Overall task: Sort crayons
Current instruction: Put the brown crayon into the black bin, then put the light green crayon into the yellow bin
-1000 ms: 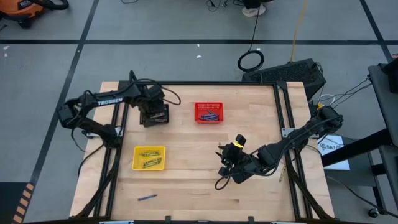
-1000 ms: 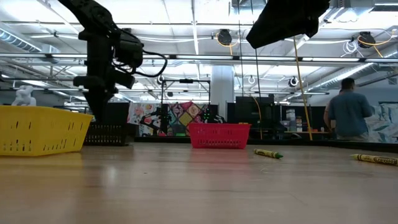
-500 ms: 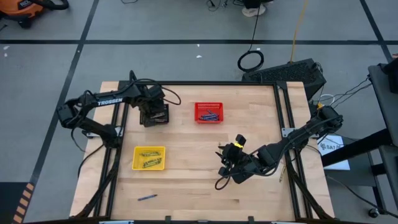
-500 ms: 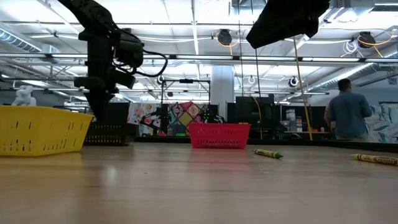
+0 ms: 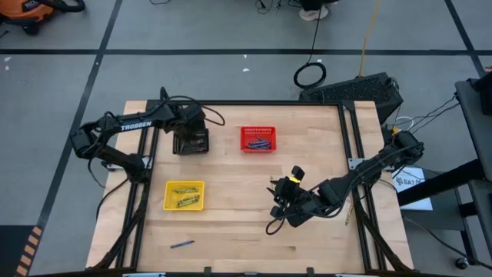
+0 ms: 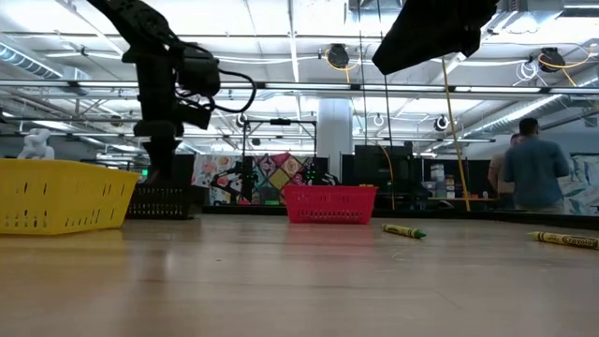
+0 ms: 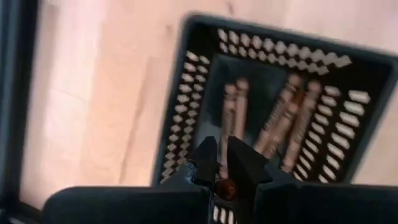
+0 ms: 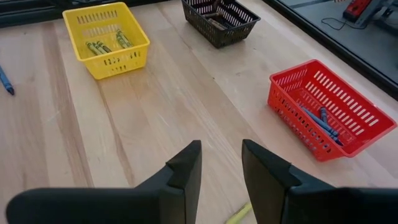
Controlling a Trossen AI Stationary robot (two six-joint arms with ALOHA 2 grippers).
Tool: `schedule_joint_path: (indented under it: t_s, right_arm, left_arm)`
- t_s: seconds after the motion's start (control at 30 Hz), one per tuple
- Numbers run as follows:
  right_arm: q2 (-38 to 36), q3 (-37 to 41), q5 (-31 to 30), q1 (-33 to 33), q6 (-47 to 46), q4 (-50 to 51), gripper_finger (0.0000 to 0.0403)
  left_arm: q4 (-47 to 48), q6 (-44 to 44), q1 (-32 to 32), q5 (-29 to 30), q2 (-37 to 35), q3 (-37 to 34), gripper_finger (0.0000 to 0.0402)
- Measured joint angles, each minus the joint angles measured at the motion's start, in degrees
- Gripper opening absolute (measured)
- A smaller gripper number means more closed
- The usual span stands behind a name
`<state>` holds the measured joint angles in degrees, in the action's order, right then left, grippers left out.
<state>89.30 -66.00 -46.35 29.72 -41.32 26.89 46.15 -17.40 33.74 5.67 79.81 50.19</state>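
Left end effector (image 7: 222, 155) is held over the black basket (image 7: 186, 99), pinched nearly shut on what appears a brown crayon (image 7: 225, 186), since brown crayons (image 7: 280, 124) are gathered there. Right end effector (image 8: 221, 155) waits spread above the counter (image 8: 155, 112), near a yellow-green crayon (image 8: 239, 214).

The left arm reaches in from the bench's left edge toward the far left part, its wrist bent so that the left hand (image 5: 191, 137) points straight down; its two dark fingers (image 7: 247, 163) stand nearly together with only a thin slit between them; the right arm comes in from the right edge, folded low over the near middle of the bench; the right hand (image 8: 221, 163) points left and slants down, its fingers parted and empty.
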Motion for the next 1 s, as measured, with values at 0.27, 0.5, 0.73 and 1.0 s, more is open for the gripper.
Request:
schedule_joint_path:
  t_s: [0.27, 0.5, 0.73, 1.0]
  right_arm:
    - [0.0, 0.0, -0.1, 0.0, -0.5, 0.2, 0.0102]
    - [0.0, 0.0, -1.7, 0.0, -2.7, 1.3, 0.0102]
    - [0.0, 0.0, -1.7, -0.1, -3.0, 1.7, 0.0102]
    - [0.0, 0.0, -1.6, -0.1, -3.0, 1.8, 0.0102]
  left_arm:
    - [4.1, -2.4, 0.0, -0.7, 0.0, 0.0, 0.0026]
    - [4.4, -2.4, 0.0, -3.2, 0.0, 0.0, 0.0027]
    - [-0.2, -1.0, -0.5, -4.7, 0.0, 0.0, 0.0058]
    - [0.6, 0.2, -0.5, -3.3, 0.0, 0.0, 0.0075]
